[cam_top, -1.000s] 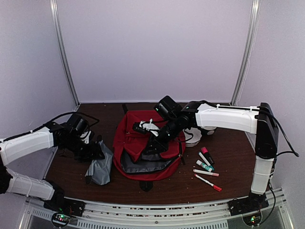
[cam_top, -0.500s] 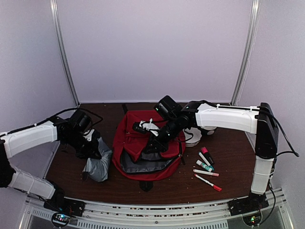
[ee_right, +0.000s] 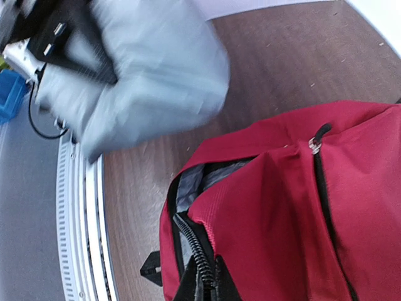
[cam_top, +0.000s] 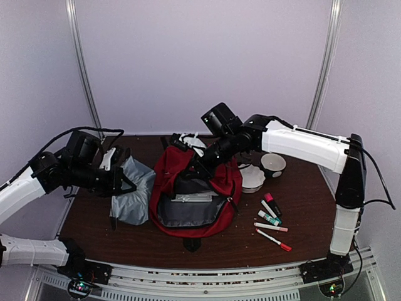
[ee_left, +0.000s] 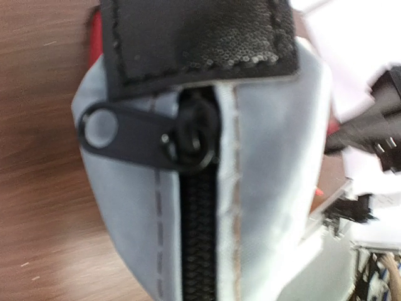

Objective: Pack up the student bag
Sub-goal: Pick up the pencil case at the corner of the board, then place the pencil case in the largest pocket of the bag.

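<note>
The red student bag (cam_top: pixel 220 188) lies mid-table with its mouth held open, grey lining (cam_top: pixel 188 212) showing. My right gripper (cam_top: pixel 192 168) is shut on the bag's upper zipper edge (ee_right: pixel 202 266) and holds that flap raised. In the right wrist view its dark fingertips (ee_right: pixel 188 290) pinch the black zipper at the bottom of the frame. My left gripper (cam_top: pixel 124 182) is shut on a grey soft pouch (cam_top: pixel 135 195), held off the table just left of the bag. The pouch (ee_left: pixel 263 163), with its black zipper and pull tab (ee_left: pixel 125 135), fills the left wrist view and hides the fingers.
Several markers (cam_top: pixel 270 216) and a red-tipped pen (cam_top: pixel 274 240) lie right of the bag. A white bowl (cam_top: pixel 274 164) and a white cap-like item (cam_top: pixel 253 179) sit behind them. The white (cam_top: pixel 192 142) thing over the bag is part of my right wrist. The metal rail (cam_top: pixel 207 276) borders the near edge.
My left gripper shut on the pouch and lifted it off the table toward the bag. My right gripper closed on the zipper edge and raised the flap, opening the bag's mouth wider.
</note>
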